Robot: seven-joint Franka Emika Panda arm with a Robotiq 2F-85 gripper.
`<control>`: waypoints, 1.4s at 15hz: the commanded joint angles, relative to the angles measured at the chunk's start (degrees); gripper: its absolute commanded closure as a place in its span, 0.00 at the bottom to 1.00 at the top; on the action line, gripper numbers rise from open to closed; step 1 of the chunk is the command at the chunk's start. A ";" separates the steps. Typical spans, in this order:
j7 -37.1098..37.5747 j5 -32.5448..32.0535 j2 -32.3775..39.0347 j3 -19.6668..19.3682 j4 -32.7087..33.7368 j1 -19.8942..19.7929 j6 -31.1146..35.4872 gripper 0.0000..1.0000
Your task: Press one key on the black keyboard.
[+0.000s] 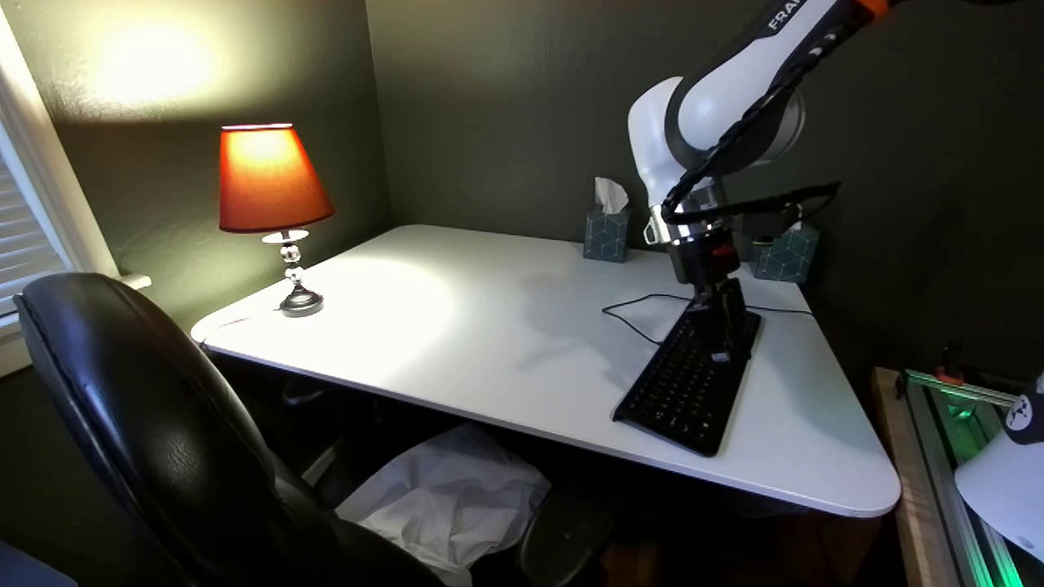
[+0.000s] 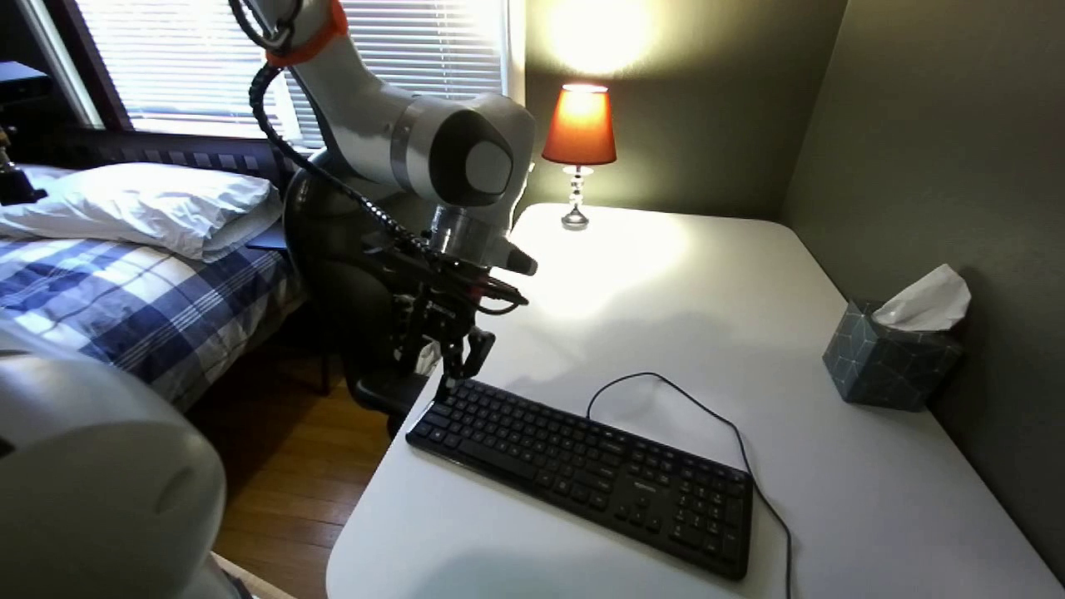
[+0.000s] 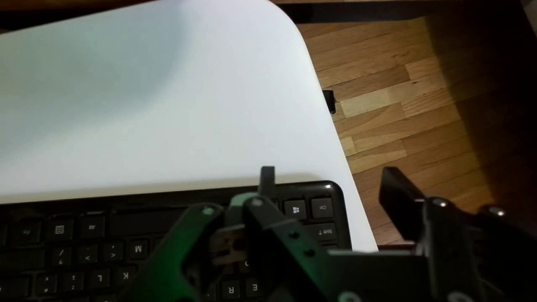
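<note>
The black keyboard (image 1: 669, 408) lies flat on the white table and shows in both exterior views (image 2: 574, 474). Its thin cable (image 2: 707, 408) loops off its back edge. My gripper (image 2: 460, 370) points down over the keyboard's end near the table edge in that exterior view; it also shows in an exterior view (image 1: 722, 346). In the wrist view the gripper (image 3: 329, 182) is open and empty. One finger shows over the keyboard near the Windows key (image 3: 295, 209); the other shows past the keyboard's corner, against the floor. I cannot tell whether a fingertip touches a key.
The white table (image 1: 489, 326) carries a lit orange lamp (image 1: 273, 183). Tissue boxes (image 1: 605, 236) (image 1: 787, 254) stand along the wall side. A black chair (image 1: 155, 408) stands at the table. The table's edge runs close beside the keyboard's end. A bed (image 2: 150, 291) stands behind.
</note>
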 commanded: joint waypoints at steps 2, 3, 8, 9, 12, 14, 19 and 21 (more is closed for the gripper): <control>2.15 0.01 5.01 0.71 2.21 0.14 2.89 0.74; 2.08 -0.11 6.00 0.77 2.68 0.14 3.57 0.81; 3.10 -1.34 9.42 1.04 3.97 0.26 8.04 1.00; 3.09 -1.48 10.20 1.03 4.31 0.21 8.87 1.00; 3.29 -1.96 11.91 0.98 5.12 0.15 9.91 1.00; 3.45 -2.15 12.80 0.90 5.62 0.10 10.21 1.00; 3.25 -1.94 14.69 0.95 7.30 0.02 9.61 1.00; 2.18 -1.03 13.32 1.05 6.54 -0.36 9.00 0.99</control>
